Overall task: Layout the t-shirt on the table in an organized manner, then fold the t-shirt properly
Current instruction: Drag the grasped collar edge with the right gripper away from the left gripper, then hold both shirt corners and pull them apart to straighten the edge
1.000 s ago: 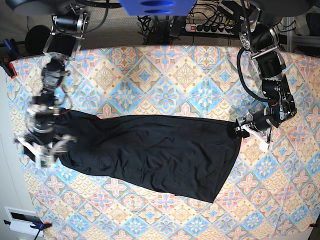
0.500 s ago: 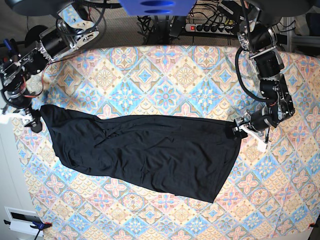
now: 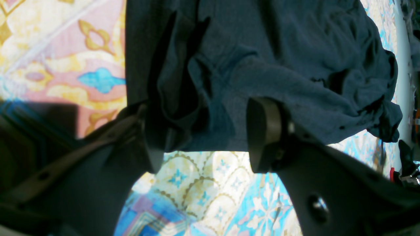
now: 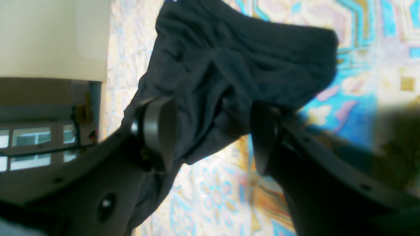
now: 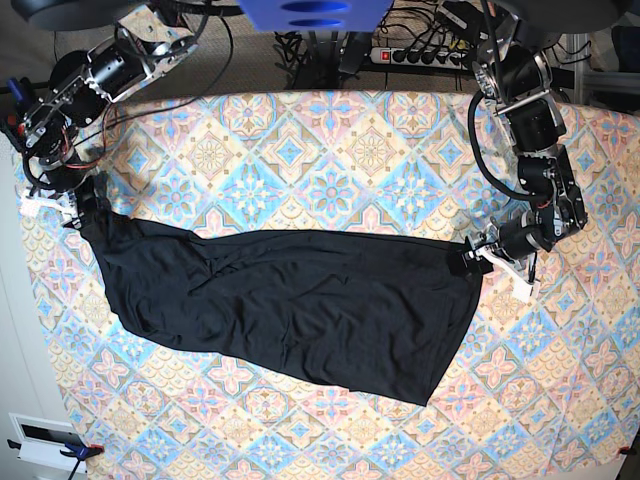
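1. Left arm: black cylindrical segments with silver joints and a black cable looping alongside.
2. Right arm: black and silver links with thin red and black wires.
3. Left gripper: dark matte fingers, rounded pads, 1 round screw.
4. Right gripper: the same dark build, grey-faced pad.
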You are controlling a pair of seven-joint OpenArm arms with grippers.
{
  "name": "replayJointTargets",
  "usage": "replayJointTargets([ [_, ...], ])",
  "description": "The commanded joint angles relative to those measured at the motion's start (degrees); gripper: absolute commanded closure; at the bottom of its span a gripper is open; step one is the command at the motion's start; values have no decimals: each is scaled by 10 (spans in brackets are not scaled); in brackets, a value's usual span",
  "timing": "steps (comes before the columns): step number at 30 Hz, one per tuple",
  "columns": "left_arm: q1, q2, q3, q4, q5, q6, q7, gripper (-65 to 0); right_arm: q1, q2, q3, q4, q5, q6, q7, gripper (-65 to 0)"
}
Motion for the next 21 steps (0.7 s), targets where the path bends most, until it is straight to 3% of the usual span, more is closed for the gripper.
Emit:
replayJointTargets([
  [1, -8, -7, 0, 7, 0, -1, 6, -364, 2, 13, 1, 7, 12, 5, 10, -342],
  [3, -8, -7, 0, 7, 0, -1, 6, -364, -4, 13, 1, 7, 8, 5, 19, -342],
  [7, -8, -7, 0, 7, -1, -1, 6, -364, -6, 13, 1, 7, -22, -32, 34, -342],
  [21, -8, -7, 0, 7, -2, -1, 6, -364, -1, 11, -3, 5, -23, -32, 40, -342],
])
